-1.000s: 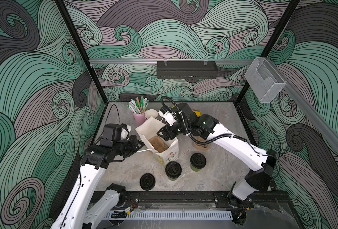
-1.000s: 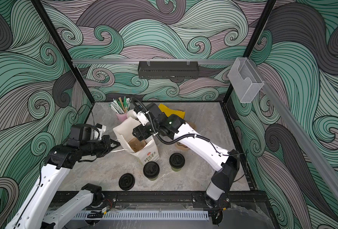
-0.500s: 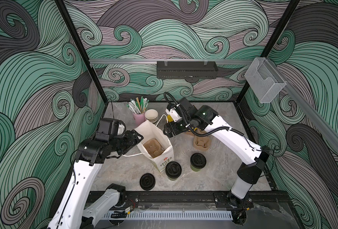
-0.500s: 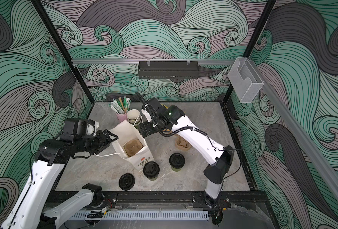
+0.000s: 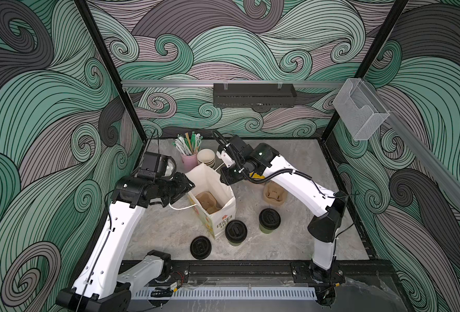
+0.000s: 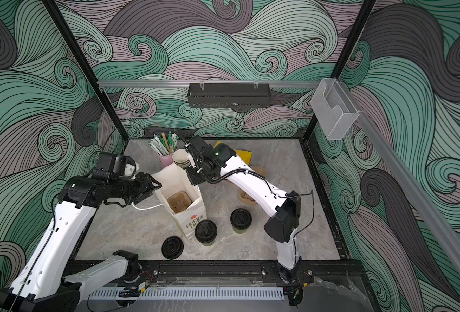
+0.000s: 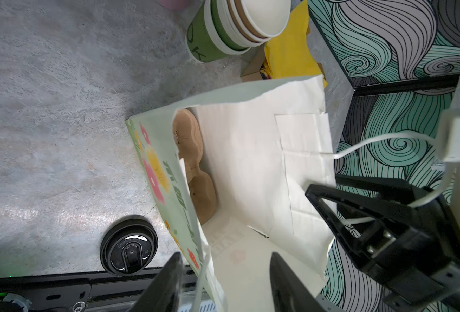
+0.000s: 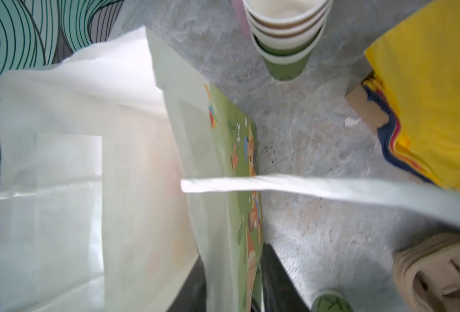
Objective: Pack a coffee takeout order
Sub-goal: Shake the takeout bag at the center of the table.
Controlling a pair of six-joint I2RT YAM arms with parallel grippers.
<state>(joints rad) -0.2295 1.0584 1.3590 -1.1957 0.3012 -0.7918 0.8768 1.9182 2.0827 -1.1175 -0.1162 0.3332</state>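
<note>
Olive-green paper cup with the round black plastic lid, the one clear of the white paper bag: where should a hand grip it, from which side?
Likely the wall of the olive-green paper cup, just under its round black plastic lid, sideways from the robot's right. It stands upright with bare table there; the other lidded cup and the white paper bag crowd its left.

- My left arm [image 5: 120, 229] reaches inward; the left gripper [image 7: 224, 259] has its fingers [image 7: 169, 281] spread apart.
- My right gripper [image 8: 232, 256] is closing on the white paper bag [image 8: 88, 162] wall.

Lab cell — printed walls [image 5: 223, 54], alu rail [image 5: 169, 83].
</note>
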